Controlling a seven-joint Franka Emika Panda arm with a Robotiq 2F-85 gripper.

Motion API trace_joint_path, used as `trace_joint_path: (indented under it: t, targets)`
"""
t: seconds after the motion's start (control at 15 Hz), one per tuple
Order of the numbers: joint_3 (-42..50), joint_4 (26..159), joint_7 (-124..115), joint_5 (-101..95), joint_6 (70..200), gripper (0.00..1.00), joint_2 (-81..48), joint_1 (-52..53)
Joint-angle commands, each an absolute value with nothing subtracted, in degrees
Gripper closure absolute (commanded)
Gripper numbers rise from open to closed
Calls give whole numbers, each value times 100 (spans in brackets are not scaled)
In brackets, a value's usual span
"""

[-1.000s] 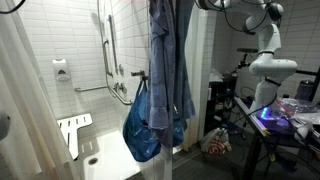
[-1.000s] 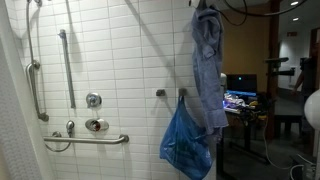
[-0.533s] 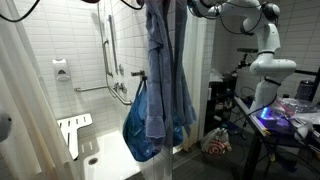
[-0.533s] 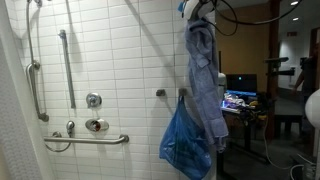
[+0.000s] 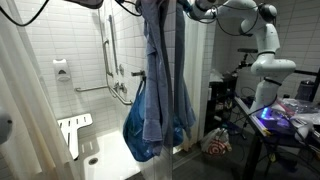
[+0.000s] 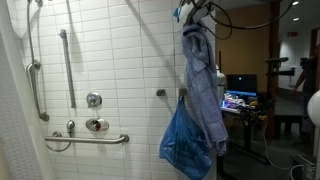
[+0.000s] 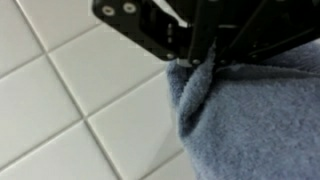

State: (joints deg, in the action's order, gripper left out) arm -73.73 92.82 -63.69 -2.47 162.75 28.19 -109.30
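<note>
Claw (image 7: 205, 62) is gripping the top of the blue towel (image 6: 203, 80). Towel is hanging toward 6 o'clock beside the tiled wall (image 6: 110, 60), overlapping the blue bag (image 6: 185, 145) at its 7 o'clock.

Matt fleecy cloth (image 7: 250, 115), glossy smooth wall tiles (image 7: 80, 95)

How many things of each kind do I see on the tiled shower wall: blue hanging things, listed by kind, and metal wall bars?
blue cloth: 1
blue bag: 1
metal wall bars: 3
Total: 5
</note>
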Motion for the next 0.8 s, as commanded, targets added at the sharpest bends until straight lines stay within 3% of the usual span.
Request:
trace_joint_path:
  t: [0.0,0.73]
  targets:
    - [-7964,9168,-6270,-123,16118,99,2688,-11347]
    - [-8975,9796,-5997,440,16073,99,2723,-11696]
